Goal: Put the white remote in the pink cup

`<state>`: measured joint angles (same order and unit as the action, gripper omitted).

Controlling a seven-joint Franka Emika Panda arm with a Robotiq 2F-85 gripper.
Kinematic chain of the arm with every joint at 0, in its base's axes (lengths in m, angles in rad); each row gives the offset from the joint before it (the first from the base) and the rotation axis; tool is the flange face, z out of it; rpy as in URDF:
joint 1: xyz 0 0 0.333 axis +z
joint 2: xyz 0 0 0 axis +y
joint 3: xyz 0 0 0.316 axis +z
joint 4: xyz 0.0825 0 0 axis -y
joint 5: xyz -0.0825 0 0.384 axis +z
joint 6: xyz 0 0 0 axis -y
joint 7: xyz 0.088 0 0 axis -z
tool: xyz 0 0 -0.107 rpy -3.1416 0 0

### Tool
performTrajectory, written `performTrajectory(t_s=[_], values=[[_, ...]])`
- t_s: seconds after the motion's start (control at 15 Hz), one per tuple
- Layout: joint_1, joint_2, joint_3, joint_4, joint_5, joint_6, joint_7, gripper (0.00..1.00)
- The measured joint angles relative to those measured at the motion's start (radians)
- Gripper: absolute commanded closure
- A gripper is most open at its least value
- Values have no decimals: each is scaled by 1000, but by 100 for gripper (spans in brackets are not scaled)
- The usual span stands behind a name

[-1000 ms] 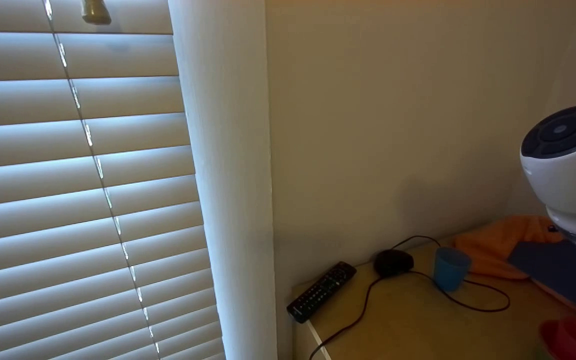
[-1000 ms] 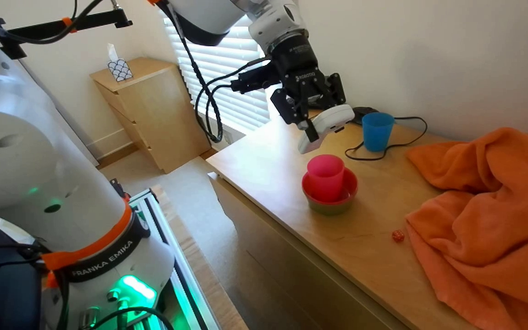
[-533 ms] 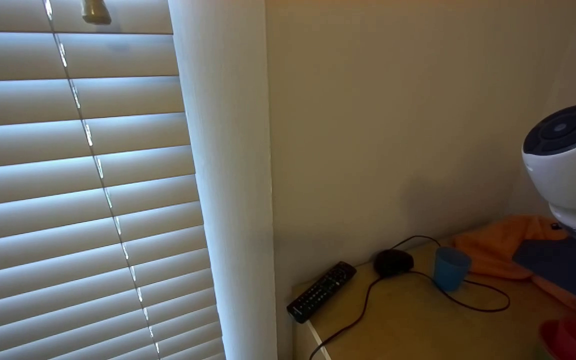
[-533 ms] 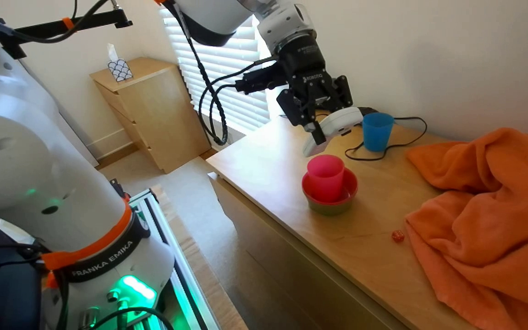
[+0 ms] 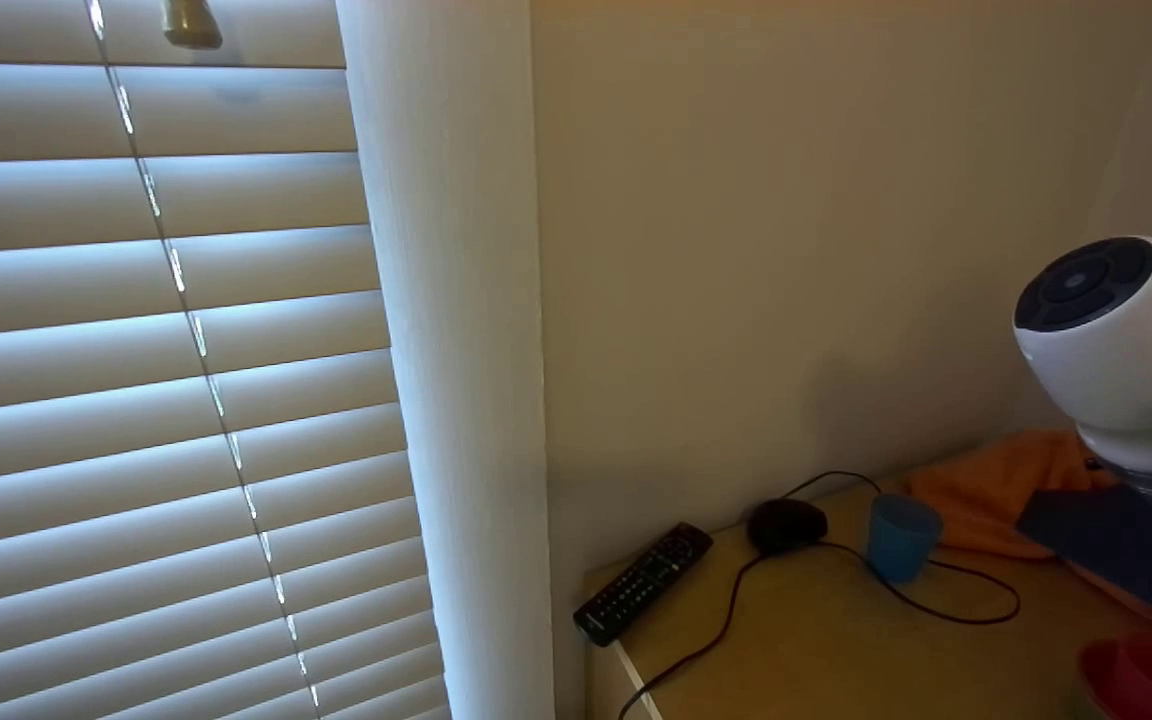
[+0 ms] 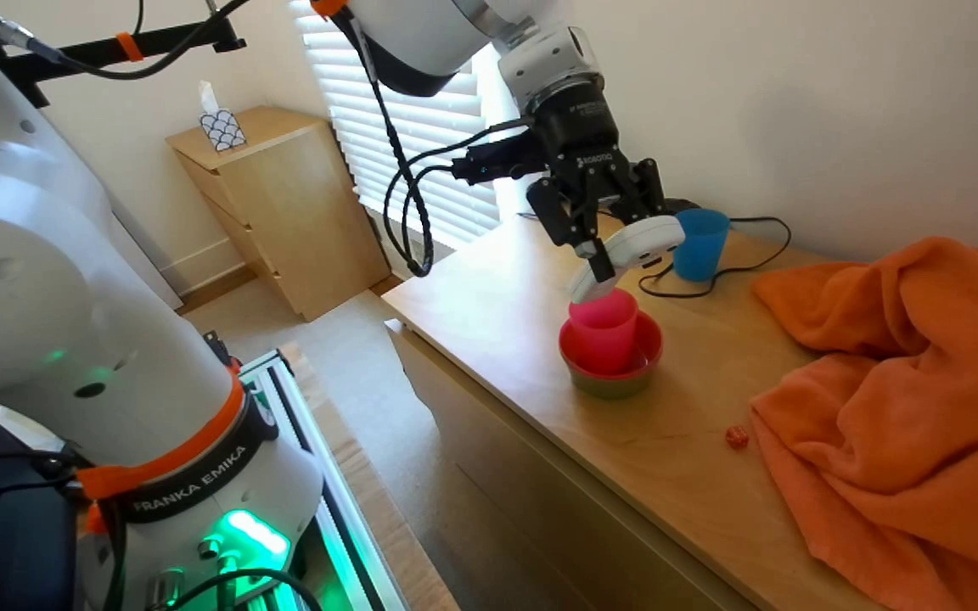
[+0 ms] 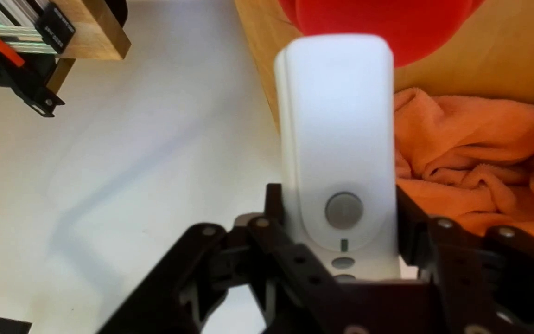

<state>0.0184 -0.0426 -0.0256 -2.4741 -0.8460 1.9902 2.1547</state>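
The white remote point(image 6: 646, 240) is a flat white oblong, held tilted in the air by my gripper point(image 6: 625, 246). In the wrist view the gripper point(image 7: 339, 211) is shut on the sides of the remote point(image 7: 339, 125), near its buttoned end. The plain end points away from the gripper, toward the red shapes of cup and bowl at the top. The pink cup point(image 6: 604, 335) stands upright in a red bowl point(image 6: 612, 382) with a green outside. In that exterior view the remote's lower end overlaps the cup's rim. I cannot tell whether they touch.
A blue cup point(image 6: 701, 244) and a black cable stand behind the remote. An orange cloth point(image 6: 922, 382) covers the right of the dresser top. A small red die-like thing point(image 6: 737, 437) lies near it. A black remote point(image 5: 644, 585) lies at the far corner.
My gripper has moved right and down in an exterior view, carrying the white remote. The remote's lower end now overlaps the pink cup's rim; before, it was above it. The cup has not moved.
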Motion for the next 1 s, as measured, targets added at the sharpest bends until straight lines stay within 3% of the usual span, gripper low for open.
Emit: performTrajectory(t_s=[0.2,0.6,1.0], values=[[0,28,6,17,0,-14,0,0],[1,35,17,29,2,-11,0,0],[4,-43,25,-18,55,261,-46,0]])
